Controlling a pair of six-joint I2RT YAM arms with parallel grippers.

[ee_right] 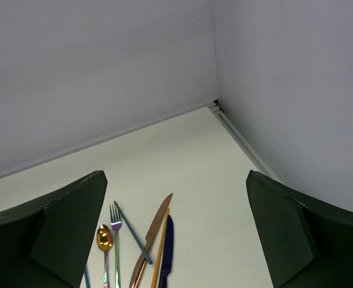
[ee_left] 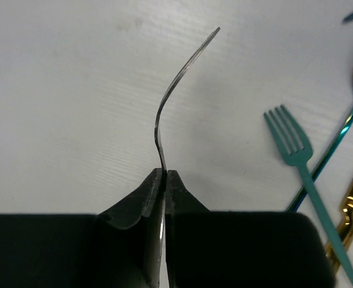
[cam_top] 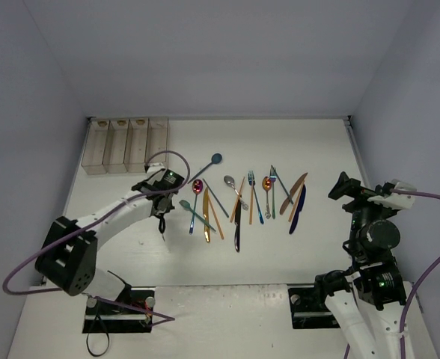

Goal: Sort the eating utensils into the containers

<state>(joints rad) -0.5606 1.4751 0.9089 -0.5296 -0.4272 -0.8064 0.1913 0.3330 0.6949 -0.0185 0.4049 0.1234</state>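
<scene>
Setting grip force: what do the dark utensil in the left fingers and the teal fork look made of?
Dark utensil: probably thin metal, glossy black finish; its edge glints. Teal fork: even matte teal, coated metal or plastic; I cannot tell which.

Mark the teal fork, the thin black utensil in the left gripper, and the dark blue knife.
Teal fork (ee_left: 313, 192), left wrist view, mid handle.
Thin black utensil (ee_left: 165, 97), left wrist view, curved shaft.
Dark blue knife (cam_top: 298, 209), top external view, mid-length.
</scene>
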